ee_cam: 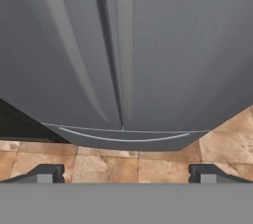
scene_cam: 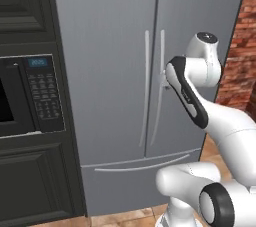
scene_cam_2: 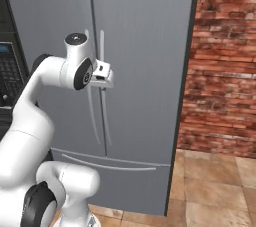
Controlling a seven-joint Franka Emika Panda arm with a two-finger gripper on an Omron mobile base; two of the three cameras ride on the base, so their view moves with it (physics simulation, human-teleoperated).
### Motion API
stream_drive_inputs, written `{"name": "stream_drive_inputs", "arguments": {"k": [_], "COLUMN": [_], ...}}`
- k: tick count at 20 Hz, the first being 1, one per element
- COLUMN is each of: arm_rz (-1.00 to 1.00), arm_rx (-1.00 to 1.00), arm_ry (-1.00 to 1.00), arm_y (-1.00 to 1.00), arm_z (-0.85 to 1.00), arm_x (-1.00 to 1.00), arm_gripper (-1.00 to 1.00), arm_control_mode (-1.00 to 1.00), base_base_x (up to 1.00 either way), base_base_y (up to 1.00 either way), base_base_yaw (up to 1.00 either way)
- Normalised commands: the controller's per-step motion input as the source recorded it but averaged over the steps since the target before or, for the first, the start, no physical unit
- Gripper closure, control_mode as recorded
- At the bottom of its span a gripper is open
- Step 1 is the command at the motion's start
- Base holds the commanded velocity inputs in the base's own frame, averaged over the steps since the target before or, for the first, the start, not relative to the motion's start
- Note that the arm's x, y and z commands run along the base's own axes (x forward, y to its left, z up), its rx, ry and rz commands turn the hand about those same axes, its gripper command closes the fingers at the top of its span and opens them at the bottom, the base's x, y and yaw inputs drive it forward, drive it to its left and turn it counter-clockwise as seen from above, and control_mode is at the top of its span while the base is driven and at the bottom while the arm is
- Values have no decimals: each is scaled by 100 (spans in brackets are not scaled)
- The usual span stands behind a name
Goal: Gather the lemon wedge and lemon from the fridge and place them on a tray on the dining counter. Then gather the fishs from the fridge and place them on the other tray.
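Our tool [ee_cam: 126, 172] is released, its two dark fingertips [ee_cam: 44, 173] standing wide apart with nothing between them. From the hand view we look down the front of the fridge [ee_cam: 163, 50]; the fingertips frame the seam where its two doors meet, and both doors are shut. In the right base view our tool [scene_cam_2: 103, 73] sits right at the two long curved handles [scene_cam_2: 102, 86] that flank that seam, at about their upper part; whether it touches a handle we cannot tell. In the left base view our forearm covers the tool, which lies close to the right-hand handle [scene_cam: 161, 71].

Below the doors runs the drawer front with its own thin curved handle [scene_cam: 140, 166], also closed. Left of the fridge [scene_cam: 110, 71] stands a dark cabinet [scene_cam: 30, 171] holding a microwave [scene_cam: 30, 96]. On the other side we see a red brick wall [scene_cam_2: 225, 61], and beneath everything a tan tiled floor [scene_cam_2: 215, 191].
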Motion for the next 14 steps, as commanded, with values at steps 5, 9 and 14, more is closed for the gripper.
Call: {"name": "stream_drive_inputs", "arguments": {"k": [5, 9, 14], "arm_rz": [0, 0, 0], "arm_rx": [0, 0, -2], "arm_ry": [0, 0, 0], "arm_y": [7, 0, 0], "arm_z": [-1, -2, -12], "arm_x": [36, 42, 39], "arm_gripper": [-100, -100, -100], "arm_control_mode": [-100, -100, -100], "base_base_x": [0, 0, 0], "base_base_y": [0, 0, 0], "base_base_yaw": [0, 0, 0]}}
